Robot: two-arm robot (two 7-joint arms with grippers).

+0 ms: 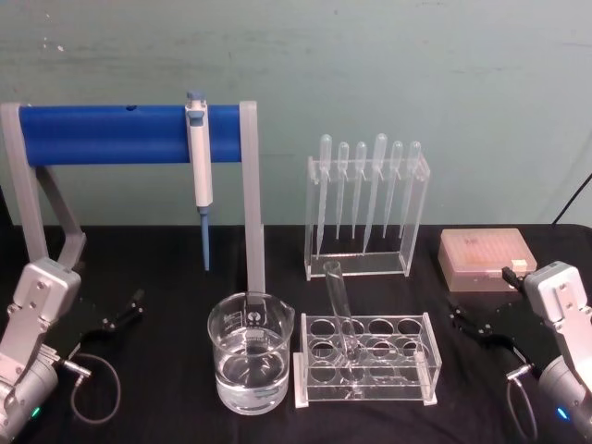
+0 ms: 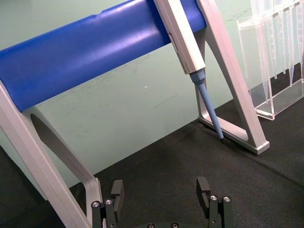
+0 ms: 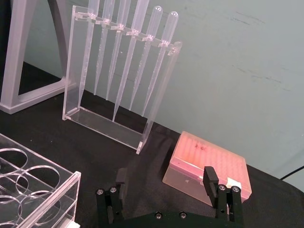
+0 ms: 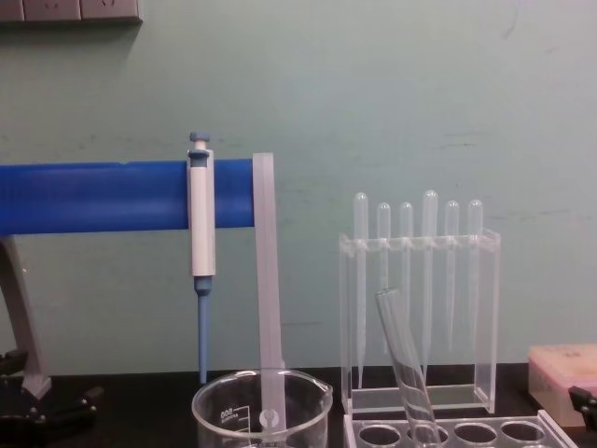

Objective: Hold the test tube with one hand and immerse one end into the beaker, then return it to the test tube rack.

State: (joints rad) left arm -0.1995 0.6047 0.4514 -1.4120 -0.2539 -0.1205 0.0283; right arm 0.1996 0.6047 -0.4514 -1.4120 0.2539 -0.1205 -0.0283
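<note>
test tube: leaning in rack, beside beaker
beaker: head view shows water inside
left gripper: counter left, fingers apart, empty
right gripper: counter right, fingers apart, empty

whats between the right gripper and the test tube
In the head view, the empty holes of the rack and a strip of bare black table lie between the right gripper and the test tube.

- White printed marks are seen on the beaker, but they cannot be made out.
- No other writing can be read.
</note>
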